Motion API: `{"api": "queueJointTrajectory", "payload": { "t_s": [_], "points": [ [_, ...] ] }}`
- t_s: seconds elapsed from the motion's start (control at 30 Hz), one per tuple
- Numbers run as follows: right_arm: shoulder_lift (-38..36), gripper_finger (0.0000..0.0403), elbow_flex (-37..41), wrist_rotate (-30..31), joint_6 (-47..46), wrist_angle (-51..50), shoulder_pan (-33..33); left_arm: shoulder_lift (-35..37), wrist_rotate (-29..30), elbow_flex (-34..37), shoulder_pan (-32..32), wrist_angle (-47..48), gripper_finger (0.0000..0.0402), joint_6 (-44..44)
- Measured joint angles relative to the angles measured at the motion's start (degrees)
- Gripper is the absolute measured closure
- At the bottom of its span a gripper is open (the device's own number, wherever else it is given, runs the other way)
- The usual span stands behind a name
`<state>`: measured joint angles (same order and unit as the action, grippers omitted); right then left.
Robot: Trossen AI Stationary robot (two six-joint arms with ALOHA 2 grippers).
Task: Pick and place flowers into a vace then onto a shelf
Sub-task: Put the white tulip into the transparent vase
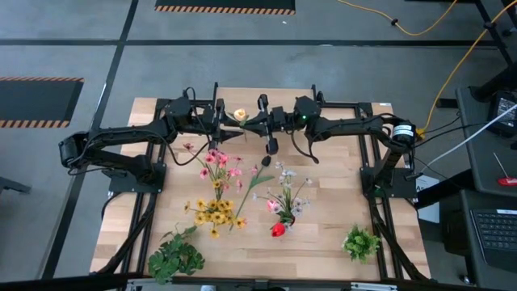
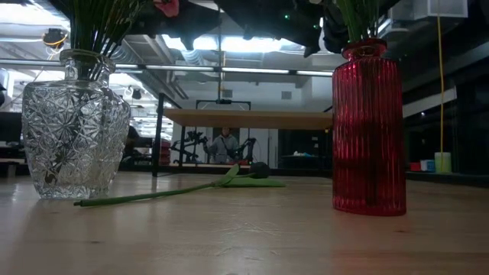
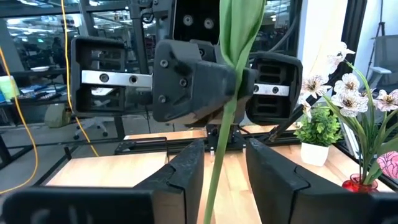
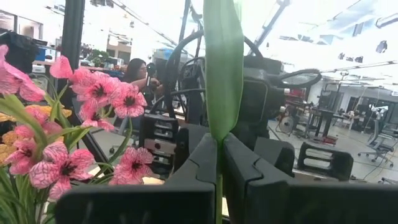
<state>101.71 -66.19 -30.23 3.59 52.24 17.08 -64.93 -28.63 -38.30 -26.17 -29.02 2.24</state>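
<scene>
Near the tabletop's far edge, the right gripper (image 4: 219, 163) is clenched on a flower stem (image 4: 222, 68). The left gripper (image 3: 224, 163) faces it, fingers released around the same stem (a handover, I judge). Next, the left gripper closes on the stem and the right lets go.

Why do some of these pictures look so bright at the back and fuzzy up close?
Low view: ceiling lights glare behind the glass vase and red vase, leaving the arms dark. Right wrist view: the sky-bright background washes out; the green stem in the right gripper is blurred. High view: evenly lit.
</scene>
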Motion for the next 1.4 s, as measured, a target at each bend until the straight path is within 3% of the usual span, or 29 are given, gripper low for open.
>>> {"api": "queueJointTrajectory", "payload": {
  "t_s": [0.57, 1.4],
  "points": [
    [0.0, 0.0398, 0.02, 0.17, 0.11, 1.24, -0.45, 0.0, -0.01, 0.0, 0.0, -1.27, 0.0329, -0.93],
    [0.0, 0.0398, 0.07, 0.2, 1.12, 1.5, -0.45, 0.0, 0.47, 0.0, 1.4, -1.22, 0.0342, -1.49]
  ]
}}
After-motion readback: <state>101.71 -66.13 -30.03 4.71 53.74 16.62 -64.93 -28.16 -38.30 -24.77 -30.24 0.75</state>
